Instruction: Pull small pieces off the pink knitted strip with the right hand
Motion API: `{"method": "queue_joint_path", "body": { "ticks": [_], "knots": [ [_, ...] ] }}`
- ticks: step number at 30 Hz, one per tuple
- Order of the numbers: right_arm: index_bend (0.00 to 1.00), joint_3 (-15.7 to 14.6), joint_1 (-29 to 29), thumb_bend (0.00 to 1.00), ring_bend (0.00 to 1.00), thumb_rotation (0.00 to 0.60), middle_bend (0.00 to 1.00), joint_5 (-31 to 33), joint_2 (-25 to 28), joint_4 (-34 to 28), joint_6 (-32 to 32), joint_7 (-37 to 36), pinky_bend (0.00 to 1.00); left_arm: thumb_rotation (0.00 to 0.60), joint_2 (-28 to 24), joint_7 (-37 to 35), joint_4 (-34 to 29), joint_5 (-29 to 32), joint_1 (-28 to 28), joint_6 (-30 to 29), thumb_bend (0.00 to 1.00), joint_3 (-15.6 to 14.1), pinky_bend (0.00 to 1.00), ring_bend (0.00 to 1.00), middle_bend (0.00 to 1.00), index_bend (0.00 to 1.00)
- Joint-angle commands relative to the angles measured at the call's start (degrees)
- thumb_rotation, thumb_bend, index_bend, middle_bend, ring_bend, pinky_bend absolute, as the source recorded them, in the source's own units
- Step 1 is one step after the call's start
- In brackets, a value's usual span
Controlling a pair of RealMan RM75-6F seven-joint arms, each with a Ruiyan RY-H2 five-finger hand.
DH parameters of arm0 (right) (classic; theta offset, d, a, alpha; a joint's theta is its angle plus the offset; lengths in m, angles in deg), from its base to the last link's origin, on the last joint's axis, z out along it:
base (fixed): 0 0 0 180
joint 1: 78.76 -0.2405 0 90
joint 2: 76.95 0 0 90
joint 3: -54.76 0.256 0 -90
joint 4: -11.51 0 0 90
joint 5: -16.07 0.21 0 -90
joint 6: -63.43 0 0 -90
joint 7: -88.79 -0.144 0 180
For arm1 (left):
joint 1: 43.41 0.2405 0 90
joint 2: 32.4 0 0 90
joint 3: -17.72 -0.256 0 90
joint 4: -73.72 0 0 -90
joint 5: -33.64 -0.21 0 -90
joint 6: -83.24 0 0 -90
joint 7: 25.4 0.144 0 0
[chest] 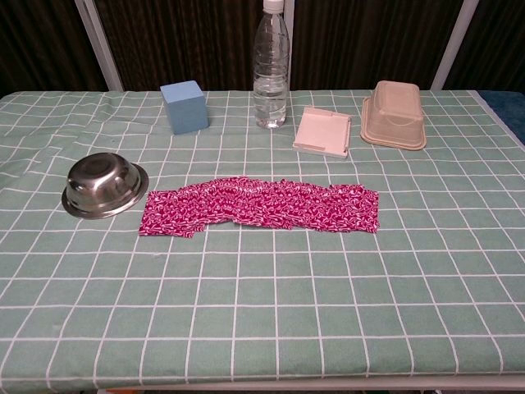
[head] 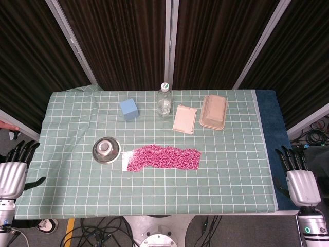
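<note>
The pink knitted strip (head: 162, 158) (chest: 261, 205) lies flat across the middle of the green checked tablecloth, long side left to right. My right hand (head: 299, 180) hangs off the table's right edge, far from the strip, fingers straight and apart, holding nothing. Off the left edge sits my left hand (head: 14, 170), fingers spread and empty too. The chest view shows neither hand.
An upturned steel bowl (head: 106, 150) (chest: 105, 185) sits just left of the strip. Along the back stand a blue cube (head: 129, 109) (chest: 184, 106), a clear water bottle (head: 164, 100) (chest: 271, 70), a pale pink flat box (head: 184, 119) (chest: 323, 131) and a beige lidded container (head: 214, 111) (chest: 395, 114).
</note>
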Motion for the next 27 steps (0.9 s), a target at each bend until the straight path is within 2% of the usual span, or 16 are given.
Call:
{"method": "queue_joint_path", "body": {
  "ticks": [1,27],
  "knots": [
    [0.0,0.1,0.0,0.32,0.0,0.6,0.0,0.2,0.0,0.0,-0.1,0.0,0.0,0.6,0.0,0.2,-0.2,0.0,-0.1,0.2,0.02,0.0,0.17,0.02,0.09,0.1],
    [0.0,0.2,-2.0,0.32,0.0,0.6,0.0,-1.1,0.0,-1.4,-1.9,2.5,0.0,0.6,0.4,-1.8,0.7,-0.6,-0.2,0.7,0.02,-0.7,0.17,0.02,0.09,0.1]
  ]
}}
